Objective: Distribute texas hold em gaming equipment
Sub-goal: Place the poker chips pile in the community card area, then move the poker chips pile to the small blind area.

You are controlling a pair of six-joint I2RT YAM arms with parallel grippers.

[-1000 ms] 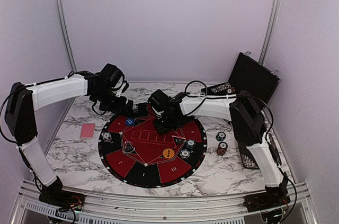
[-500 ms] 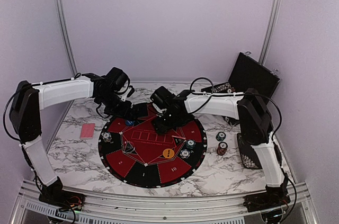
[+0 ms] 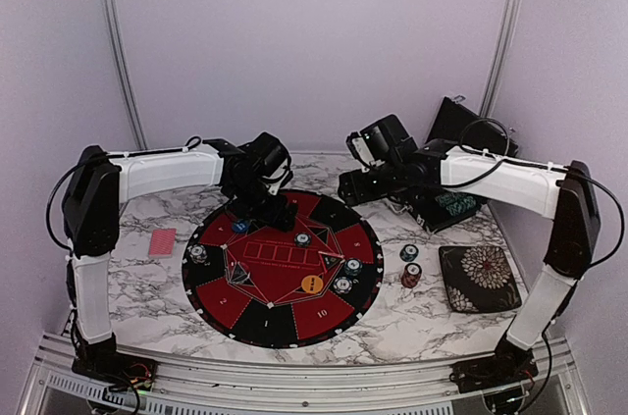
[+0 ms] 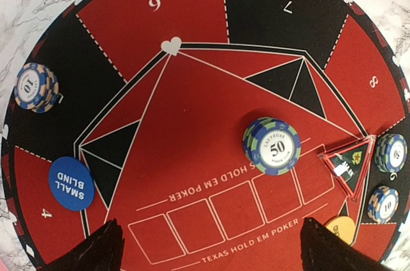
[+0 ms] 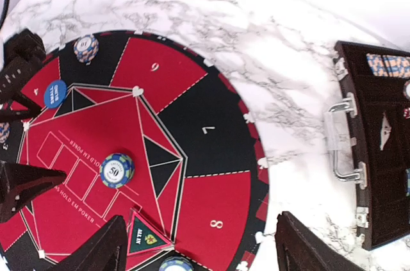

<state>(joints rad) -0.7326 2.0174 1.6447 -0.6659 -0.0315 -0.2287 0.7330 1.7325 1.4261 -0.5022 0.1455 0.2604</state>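
The round mat (image 3: 282,268) is lying on the marble table (image 3: 137,278), and everything here is placed against it. A "50" chip stack (image 4: 271,145) is sitting on the mat's red centre, just above the row of card boxes; in the top view it (image 3: 303,238) is showing between the two arms. The blue button (image 4: 71,183), marked "small blind", is resting at the mat's left side by seat 4. A "10" stack (image 4: 36,87) is standing on the black wedge at the mat's left rim. Two more stacks (image 4: 391,152) (image 4: 383,203) are sitting at the mat's right edge beside the triangular marker (image 4: 346,163), with the orange button (image 4: 341,229) just left of them. Off the mat to its right, two stacks (image 3: 409,264) are standing on the table, touching or nearly so. A pink-backed card (image 3: 162,241) is lying on the table left of the mat.

The left gripper (image 4: 208,245) is hanging over the mat's far centre, its fingers spread wide and holding nothing. The right gripper (image 5: 198,245) is hovering beyond the mat's far right rim, fingers likewise parted and empty, near the black case (image 5: 378,156), which is lying open with chips inside. A flowered tray (image 3: 481,278) is lying right of the mat.
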